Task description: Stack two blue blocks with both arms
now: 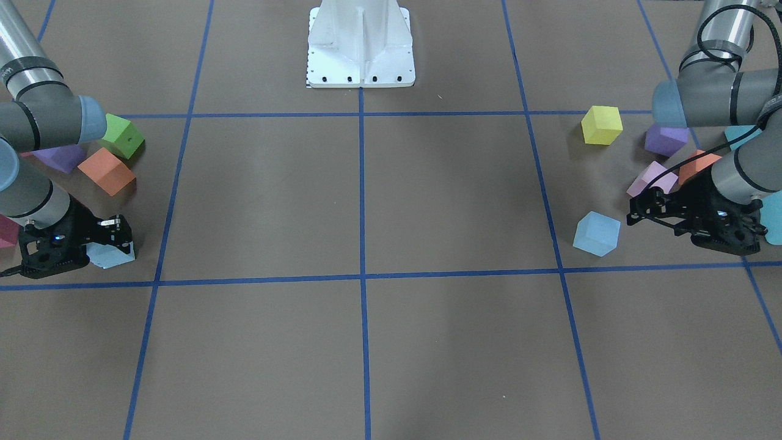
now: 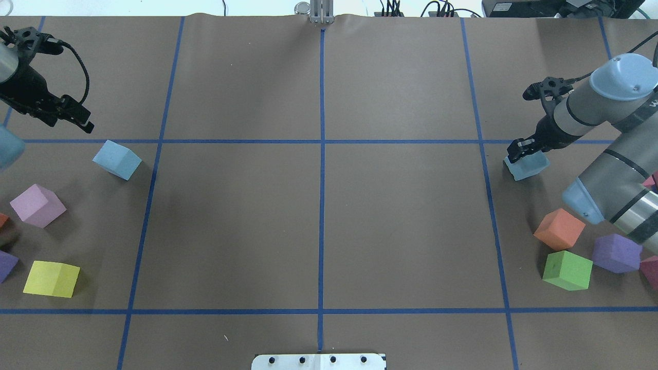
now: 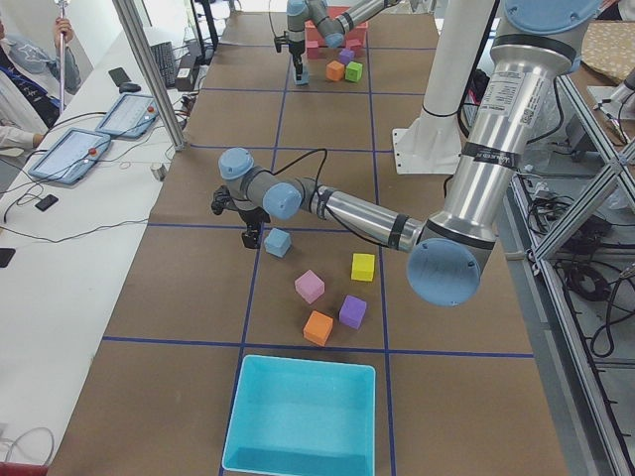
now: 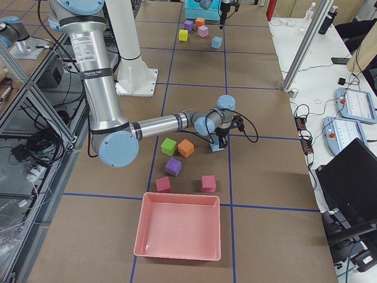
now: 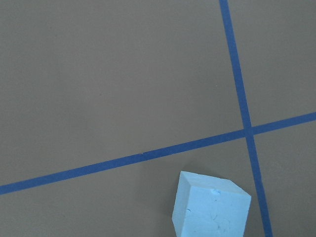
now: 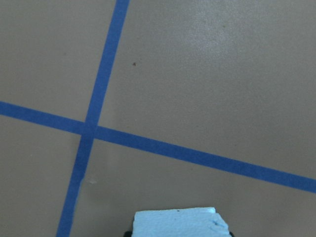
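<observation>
Close by my base, the orange cube (image 2: 559, 228) lies near my right arm's elbow, and a careless swing could knock it. Farther out, my right gripper (image 2: 518, 153) straddles the right blue block (image 2: 528, 167). I cannot tell whether the jaws have clamped, so a lift may leave it behind. The left blue block (image 2: 117, 159) lies skewed. Beyond it my left gripper (image 2: 82, 121) hangs empty with its jaws seemingly spread, and an unsquared descent would shove the block.

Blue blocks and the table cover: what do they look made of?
Blue blocks: likely foam, matte, with small pits and soft edges in the wrist views. Table cover: apparently brown paper, matte, its far edge wavy.
</observation>
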You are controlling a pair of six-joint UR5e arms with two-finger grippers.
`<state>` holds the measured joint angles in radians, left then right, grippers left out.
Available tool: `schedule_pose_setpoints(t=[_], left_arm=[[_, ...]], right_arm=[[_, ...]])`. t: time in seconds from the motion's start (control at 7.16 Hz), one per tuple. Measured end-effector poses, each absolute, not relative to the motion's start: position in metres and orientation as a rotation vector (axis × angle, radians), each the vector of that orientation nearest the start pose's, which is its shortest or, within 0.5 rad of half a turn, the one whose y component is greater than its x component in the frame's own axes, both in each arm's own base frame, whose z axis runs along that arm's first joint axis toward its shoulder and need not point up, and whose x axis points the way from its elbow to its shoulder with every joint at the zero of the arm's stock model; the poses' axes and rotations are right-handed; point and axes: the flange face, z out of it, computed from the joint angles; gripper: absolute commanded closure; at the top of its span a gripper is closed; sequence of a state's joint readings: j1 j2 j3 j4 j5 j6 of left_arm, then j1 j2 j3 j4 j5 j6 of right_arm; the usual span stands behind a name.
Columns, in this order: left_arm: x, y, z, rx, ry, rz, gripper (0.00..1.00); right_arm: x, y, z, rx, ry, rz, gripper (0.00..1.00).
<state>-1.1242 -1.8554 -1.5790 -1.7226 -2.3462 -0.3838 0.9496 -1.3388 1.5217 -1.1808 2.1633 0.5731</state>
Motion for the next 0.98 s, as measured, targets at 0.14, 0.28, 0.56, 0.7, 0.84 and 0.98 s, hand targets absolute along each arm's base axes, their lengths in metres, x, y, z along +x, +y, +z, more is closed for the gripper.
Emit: schedule_pose_setpoints(t=[0.14,0.28,0.56,0.7,0.84,0.98], left_arm=[[0.215,-0.583,0.481,0.097,0.853,0.243,0.04],[0.222,-0.584,0.486,0.112,0.842,0.252,0.04],[0.229,-0.588,0.483,0.126,0.844,0.248,0.04],[0.239,-0.589,0.473,0.122,0.852,0.232,0.04],[0.254,-0.586,0.468,0.116,0.857,0.237,0.04],[0.265,-0.584,0.469,0.123,0.864,0.253,0.03]], right_arm=[[-0.296,-0.546,0.5,0.146,-0.803,-0.219,0.38],[-0.3,-0.551,0.473,0.145,-0.809,-0.21,0.37],[-0.316,-0.561,0.405,0.122,-0.82,-0.156,0.37],[-0.33,-0.56,0.379,0.106,-0.833,-0.122,0.36],[-0.351,-0.555,0.355,0.087,-0.85,-0.079,0.36],[-0.376,-0.547,0.332,0.069,-0.863,-0.027,0.36]])
